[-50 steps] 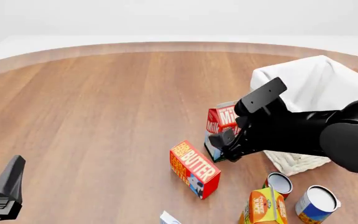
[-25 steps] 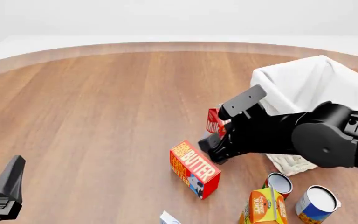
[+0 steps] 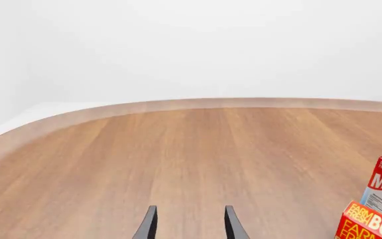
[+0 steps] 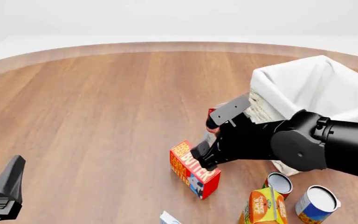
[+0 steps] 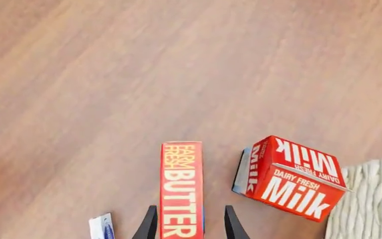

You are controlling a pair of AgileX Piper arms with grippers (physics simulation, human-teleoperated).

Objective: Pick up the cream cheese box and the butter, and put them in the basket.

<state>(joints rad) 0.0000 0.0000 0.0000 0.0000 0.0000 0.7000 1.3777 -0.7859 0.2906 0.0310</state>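
Note:
The butter [image 4: 183, 162], a red-orange box with yellow lettering, lies on the wooden table left of the basket [image 4: 316, 88]. My right gripper [image 4: 203, 156] hovers right over it, open. In the right wrist view the butter [image 5: 181, 189] runs lengthwise between the two fingers of my right gripper [image 5: 189, 226], with gaps on both sides. The cream cheese box [image 4: 168, 218] shows only as a white corner at the near edge, and as a white-blue sliver [image 5: 103, 228] beside the butter. My left gripper [image 3: 191, 226] stands open over bare wood at the near left [image 4: 5, 191].
A red-white milk carton [image 5: 290, 177] stands upright between the butter and the basket's wicker wall [image 5: 370, 199], mostly hidden behind my right arm in the front view. An orange juice carton [image 4: 265, 205] and two cans [image 4: 279, 183] [image 4: 316, 201] stand near the front right.
My right arm has swung left and down, from over the milk carton to directly over the butter. The left arm has not moved.

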